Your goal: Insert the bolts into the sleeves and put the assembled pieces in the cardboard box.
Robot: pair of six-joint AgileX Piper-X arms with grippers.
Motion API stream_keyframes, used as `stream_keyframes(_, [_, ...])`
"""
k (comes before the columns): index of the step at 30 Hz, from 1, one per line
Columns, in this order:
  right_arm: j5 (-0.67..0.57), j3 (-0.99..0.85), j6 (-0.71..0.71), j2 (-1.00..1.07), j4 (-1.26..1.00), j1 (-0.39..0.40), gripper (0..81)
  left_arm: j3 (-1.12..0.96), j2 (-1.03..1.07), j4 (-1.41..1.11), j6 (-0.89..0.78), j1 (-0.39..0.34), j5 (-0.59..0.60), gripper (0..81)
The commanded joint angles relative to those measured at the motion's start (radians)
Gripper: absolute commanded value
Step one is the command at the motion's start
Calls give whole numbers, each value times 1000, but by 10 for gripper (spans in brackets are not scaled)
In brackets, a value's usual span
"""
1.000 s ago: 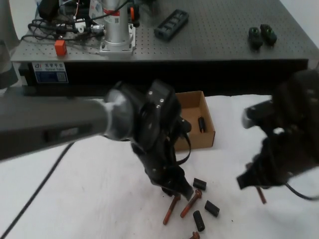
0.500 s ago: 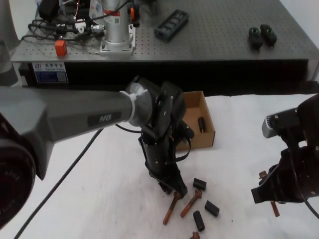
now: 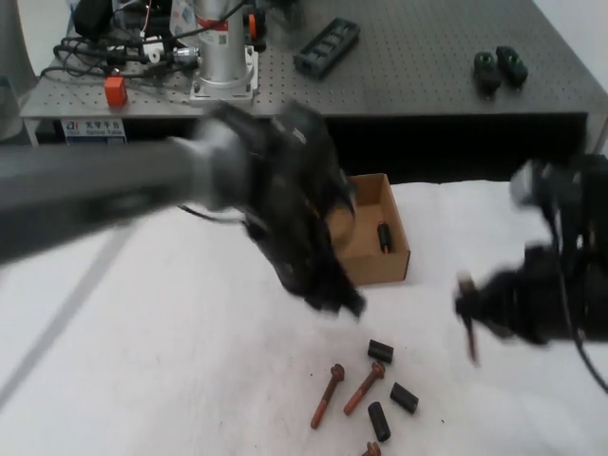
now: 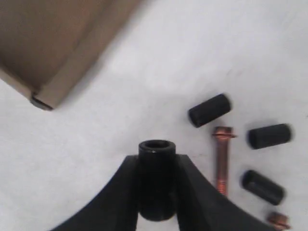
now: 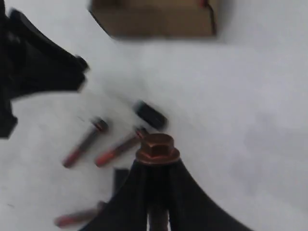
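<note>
The left gripper [image 4: 157, 168] is clamped on 1 sleeve [image 4: 156, 187], the right gripper [image 5: 158, 174] on 1 bolt [image 5: 157, 149]; they are not yet joined. The cardboard box [image 3: 394, 271] seems to hold 1 piece [image 3: 384, 236]. On the cloth [image 3: 190, 380], 3 sleeves [image 3: 380, 351] and 3 bolts [image 3: 326, 395] lie loose.

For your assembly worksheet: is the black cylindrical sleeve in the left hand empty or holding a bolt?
Empty: the black cylindrical sleeve in the left hand shows an open, hollow end.

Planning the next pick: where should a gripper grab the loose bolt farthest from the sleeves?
Mid-shank of the bolt, from above, closing across its length. It lies flat, head toward the box; the second bolt lies apart, leaving room.
</note>
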Motion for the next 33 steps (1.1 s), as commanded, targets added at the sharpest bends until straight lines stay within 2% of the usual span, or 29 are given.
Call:
stream_keyframes(1, [-253, 57, 333, -54, -529, 24, 30, 221, -166, -255, -66, 17, 236, 7])
stream_keyframes(3, [-280, 82, 475, -42, -755, 54, 30, 361, -260, -443, -99, 17, 396, 7])
stream_keyframes(5, [-280, 86, 561, -24, -890, 85, 30, 463, -327, -616, -179, 7, 492, 7])
stream_keyframes(10, [-280, 86, 632, 13, -1034, 157, 30, 599, -442, -859, -301, 0, 576, 7])
stream_keyframes(14, [-282, 86, 622, 15, -992, 183, 30, 602, -469, -876, -314, 0, 569, 7])
stream_keyframes(20, [-279, 86, 563, 15, -927, 183, 30, 602, -476, -876, -314, 0, 564, 7])
stream_keyframes(27, [-279, 86, 561, 15, -919, 183, 30, 602, -476, -876, -314, 0, 487, 7])
stream_keyframes(33, [-279, 86, 546, 15, -857, 186, 30, 602, -476, -876, -317, 0, 489, 7])
